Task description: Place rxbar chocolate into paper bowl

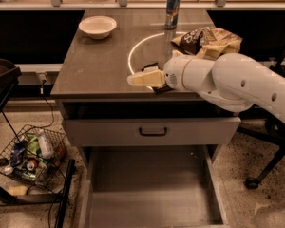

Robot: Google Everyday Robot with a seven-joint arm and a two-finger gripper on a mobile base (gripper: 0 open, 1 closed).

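Your paper bowl (pixel 97 26) sits at the far left corner. The gripper (pixel 141 79) hangs at the front edge, and it is open and empty. The rxbar chocolate (pixel 150 66) lies just behind it, so a careless sweep may knock it off that edge.

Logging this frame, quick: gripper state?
Gripper: open and empty; it hovers over the table's front edge, by the bar.
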